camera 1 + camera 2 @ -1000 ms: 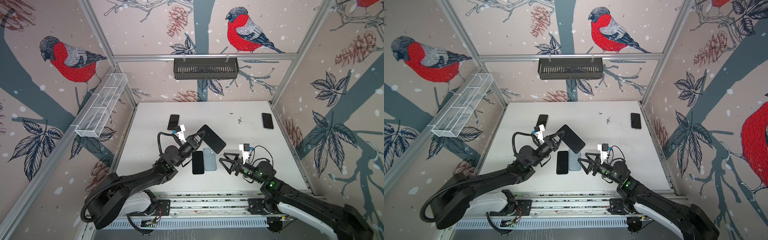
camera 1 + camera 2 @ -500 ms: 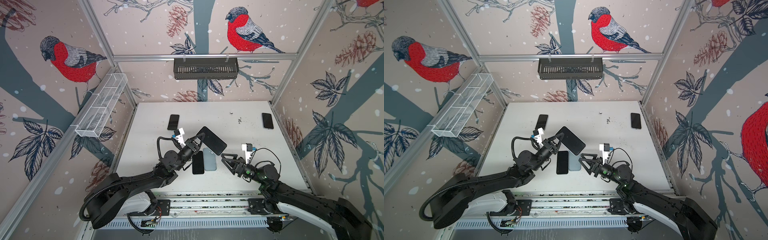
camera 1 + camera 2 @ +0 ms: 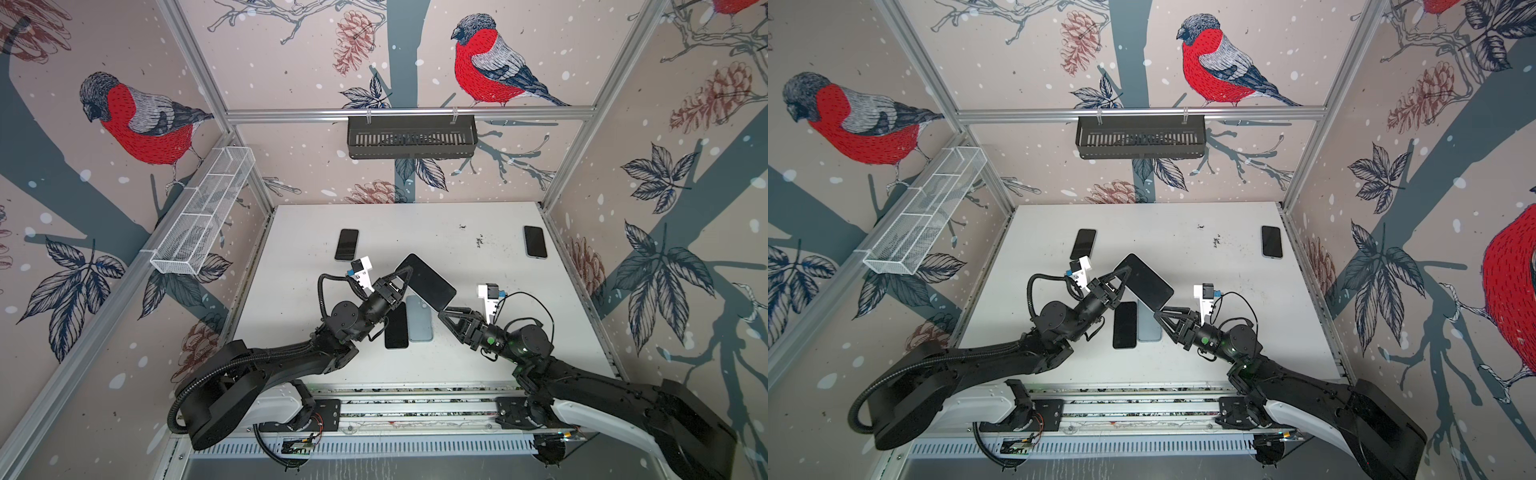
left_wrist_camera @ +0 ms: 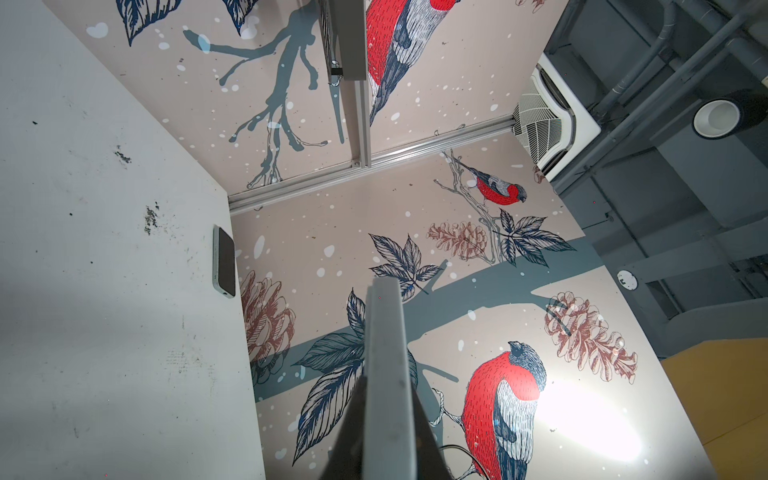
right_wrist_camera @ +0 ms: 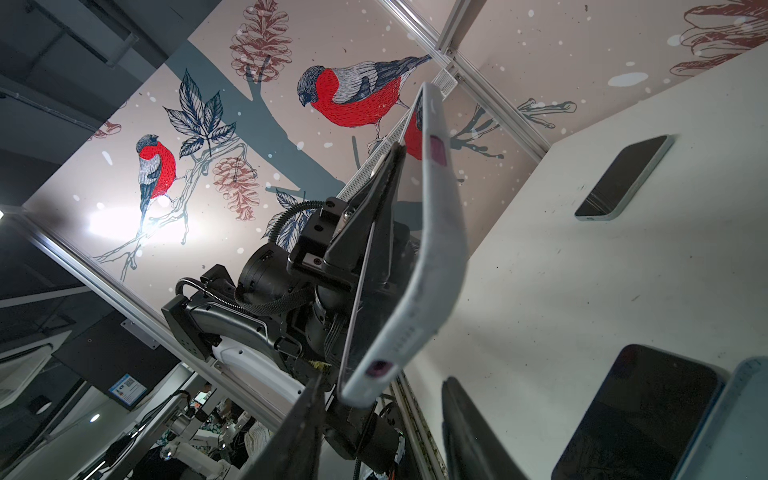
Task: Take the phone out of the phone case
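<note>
the left claw (image 3: 408,275) is clenching a phone case (image 5: 436,232) above the middle of the white, scuffed counter (image 3: 478,361), holding it tilted and clear of the surface. the case is showing as a pale grey, matte shell with rounded corners and a row of small holes along one end. the phone (image 3: 426,280) is sitting inside it, its glossy black glass facing up in both top views. the right claw (image 3: 444,312) is straddling the corner of the case nearest to it. its dark, wedge-shaped fingers (image 5: 299,432) are standing apart, with a gap showing between one finger and the shell, so it is released and gripping nothing. beneath the raised case, a black phone (image 3: 396,326) and a blue-grey slab (image 3: 419,320) are lying flat side by side, touching. a far-left phone (image 3: 347,244) and a far-right phone (image 3: 535,242), both dark-screened rounded rectangles, are resting well apart toward the back of the counter.
</note>
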`<state>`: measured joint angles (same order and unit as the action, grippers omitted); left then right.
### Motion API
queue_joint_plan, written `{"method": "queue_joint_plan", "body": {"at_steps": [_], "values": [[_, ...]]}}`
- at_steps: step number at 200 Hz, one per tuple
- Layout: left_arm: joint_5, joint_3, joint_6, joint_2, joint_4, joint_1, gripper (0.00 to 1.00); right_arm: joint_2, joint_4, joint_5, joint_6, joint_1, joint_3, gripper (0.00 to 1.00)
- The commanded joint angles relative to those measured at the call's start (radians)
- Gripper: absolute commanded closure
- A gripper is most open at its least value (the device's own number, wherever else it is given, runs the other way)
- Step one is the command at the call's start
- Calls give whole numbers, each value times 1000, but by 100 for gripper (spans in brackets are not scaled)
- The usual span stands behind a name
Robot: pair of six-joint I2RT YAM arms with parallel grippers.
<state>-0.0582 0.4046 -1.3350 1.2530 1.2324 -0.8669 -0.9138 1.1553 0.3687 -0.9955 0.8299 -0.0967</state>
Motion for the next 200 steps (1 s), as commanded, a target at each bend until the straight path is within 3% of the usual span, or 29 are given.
{"method": "queue_joint_plan", "body": {"at_steps": [1, 80, 133, 167, 200], "values": [[-6, 7, -18, 6, 137, -4, 100, -15, 72, 16, -15, 4, -11, 57], [-3, 5, -16, 14, 151, -10, 100, -30, 77, 11, -24, 5, -20, 72], [-9, 1, -15, 8, 144, -14, 100, -29, 31, -8, -13, 5, -19, 97], [-5, 7, -19, 7, 129, -13, 100, -15, -38, 2, 47, 1, -24, 98], [8, 18, -42, -5, 65, -14, 100, 10, -188, 35, 193, 1, -43, 99]]}}
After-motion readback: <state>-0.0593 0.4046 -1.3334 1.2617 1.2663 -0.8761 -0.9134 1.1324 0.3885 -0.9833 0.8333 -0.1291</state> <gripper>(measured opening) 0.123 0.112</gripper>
